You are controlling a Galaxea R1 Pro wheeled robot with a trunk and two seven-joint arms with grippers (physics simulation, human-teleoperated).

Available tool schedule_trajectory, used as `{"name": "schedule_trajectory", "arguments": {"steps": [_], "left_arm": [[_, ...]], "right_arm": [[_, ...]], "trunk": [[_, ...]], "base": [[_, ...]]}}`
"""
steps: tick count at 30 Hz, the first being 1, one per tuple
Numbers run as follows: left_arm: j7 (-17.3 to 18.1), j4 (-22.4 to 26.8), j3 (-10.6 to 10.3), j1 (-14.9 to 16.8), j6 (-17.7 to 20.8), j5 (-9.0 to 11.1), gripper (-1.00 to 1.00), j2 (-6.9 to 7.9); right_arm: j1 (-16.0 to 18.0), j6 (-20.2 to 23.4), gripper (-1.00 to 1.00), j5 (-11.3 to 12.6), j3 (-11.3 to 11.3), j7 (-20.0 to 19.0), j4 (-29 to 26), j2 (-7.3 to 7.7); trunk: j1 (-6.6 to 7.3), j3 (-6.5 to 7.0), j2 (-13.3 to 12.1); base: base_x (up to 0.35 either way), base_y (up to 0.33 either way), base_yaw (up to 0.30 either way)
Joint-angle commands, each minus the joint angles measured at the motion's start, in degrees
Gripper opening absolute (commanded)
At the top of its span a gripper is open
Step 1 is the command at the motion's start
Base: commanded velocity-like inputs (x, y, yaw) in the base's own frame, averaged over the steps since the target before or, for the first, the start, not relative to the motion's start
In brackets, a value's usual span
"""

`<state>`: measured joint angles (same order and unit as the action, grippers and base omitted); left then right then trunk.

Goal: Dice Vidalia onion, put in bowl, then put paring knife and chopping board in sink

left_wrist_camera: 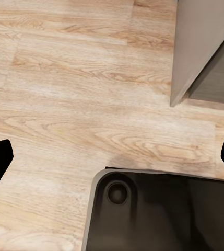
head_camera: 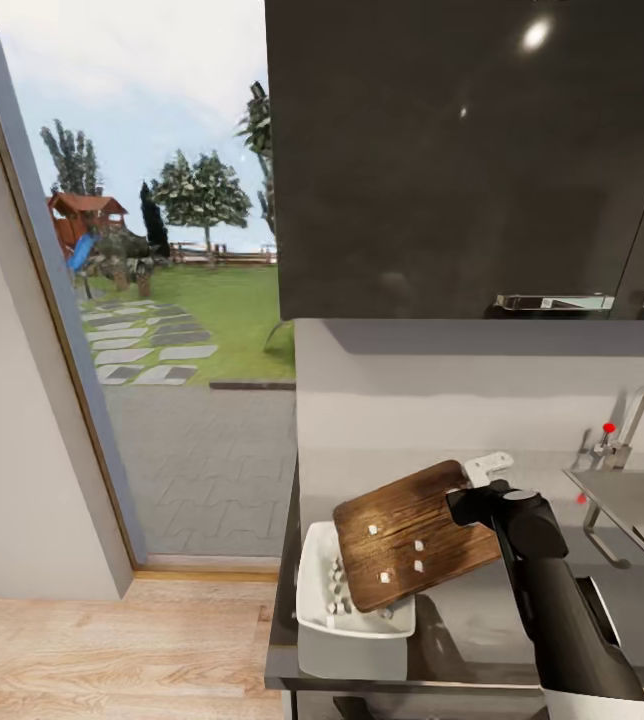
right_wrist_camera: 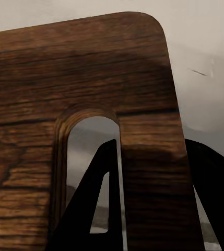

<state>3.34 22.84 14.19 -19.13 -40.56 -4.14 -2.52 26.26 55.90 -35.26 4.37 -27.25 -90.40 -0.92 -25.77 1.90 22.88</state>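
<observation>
Right hand [head_camera: 474, 502] clamped on tilted chopping board [head_camera: 412, 535] above bowl [head_camera: 347, 610]; left hand [left_wrist_camera: 112, 157] wide; no legible writing.

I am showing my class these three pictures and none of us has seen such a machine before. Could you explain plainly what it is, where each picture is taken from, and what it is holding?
This is a simulated kitchen robot with two arms. The head view looks down over the countertop. The right gripper holds the chopping board tilted over the white bowl, with small white onion pieces on the board and in the bowl. The sink lies to the right. The right wrist view shows the board's handle slot up close. The left wrist view looks down at wooden floor, gripper open.
</observation>
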Motion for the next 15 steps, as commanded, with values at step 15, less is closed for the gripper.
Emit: {"name": "schedule_trajectory", "arguments": {"steps": [15], "left_arm": [[0.3, 0.1, 0.5, 0.0, 0.0, -0.4, 1.00, -0.06]], "right_arm": [[0.0, 0.2, -1.00, -0.2, -0.2, -0.6, 0.0, -0.13]], "trunk": [[-0.01, -0.01, 0.0]], "base": [[-0.024, 0.000, 0.000]]}}
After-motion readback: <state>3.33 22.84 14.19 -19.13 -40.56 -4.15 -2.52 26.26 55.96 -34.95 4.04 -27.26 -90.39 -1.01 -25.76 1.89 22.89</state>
